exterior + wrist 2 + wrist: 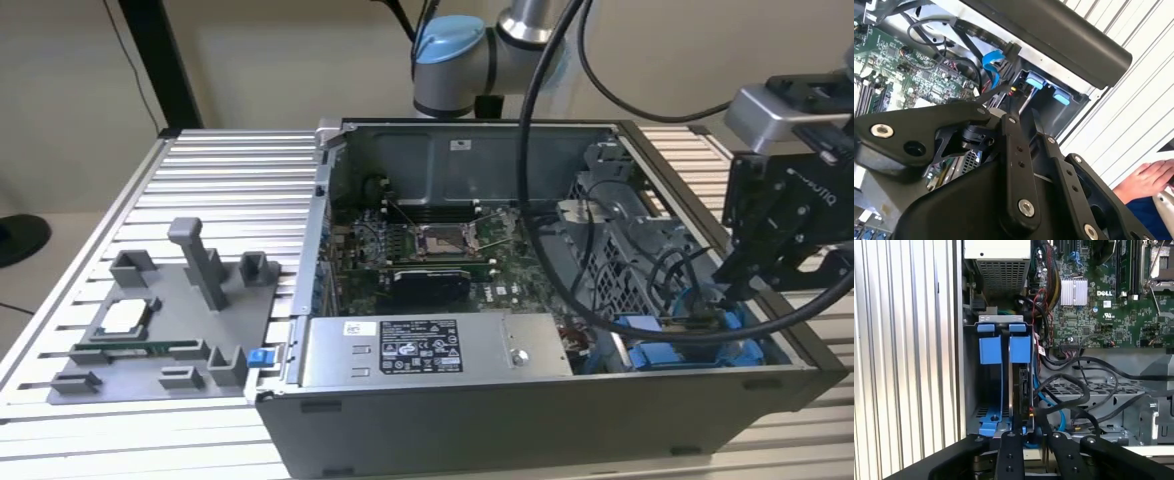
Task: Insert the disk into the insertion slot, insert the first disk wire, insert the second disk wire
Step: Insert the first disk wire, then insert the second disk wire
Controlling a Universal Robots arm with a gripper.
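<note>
Ribbed metal desk [174, 180] carries your open computer case [534, 420], which lies on its side. At the exterior view's right, your tool [742, 282] hangs over the case's near corner, just above the slot [674, 350]. You can't tell whether it is open or closed. In the first wrist view the disk [1022, 385] stands edge-on inside the slot. A blue wire [1048, 402] curls just beside it. In the second wrist view a hand [1146, 177] rests beyond the desk's edge.

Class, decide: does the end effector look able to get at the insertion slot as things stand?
Probably yes: the end effector hangs right over the insertion slot, though black cables crowd one side.
</note>
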